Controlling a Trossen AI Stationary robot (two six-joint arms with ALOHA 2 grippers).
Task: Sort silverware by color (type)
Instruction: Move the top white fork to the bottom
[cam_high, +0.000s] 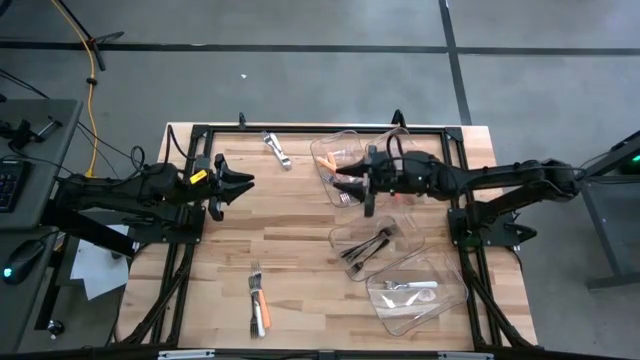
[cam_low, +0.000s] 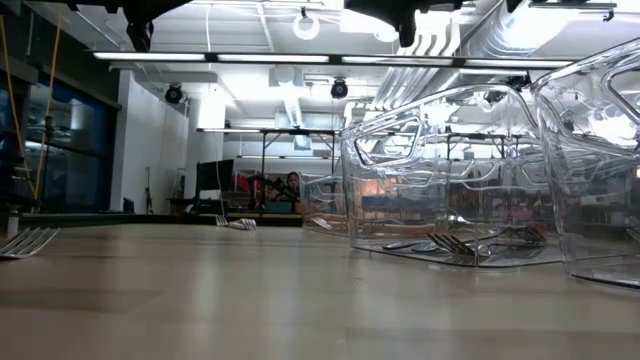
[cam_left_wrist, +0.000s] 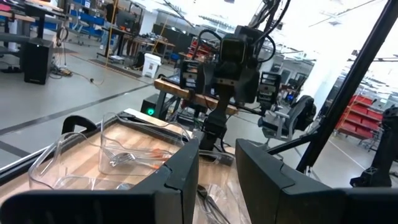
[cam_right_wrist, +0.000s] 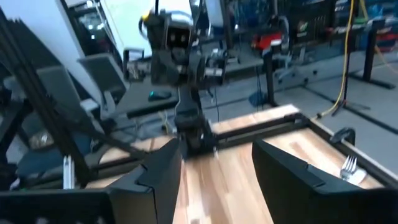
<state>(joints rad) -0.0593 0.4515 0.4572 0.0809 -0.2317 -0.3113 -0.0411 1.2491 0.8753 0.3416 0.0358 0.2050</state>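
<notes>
High view: four clear plastic bins (cam_high: 415, 292) hold sorted silverware; beside them loose forks (cam_high: 257, 303) remain; right gripper (cam_high: 340, 182) and left gripper (cam_high: 243, 182) both open, empty.

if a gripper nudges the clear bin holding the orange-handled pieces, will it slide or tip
The clear bin looks thin-walled and holds only a few orange-handled pieces, so it is probably light and would likely slide on the smooth wooden table. Its low, wide shape makes tipping less likely.
</notes>
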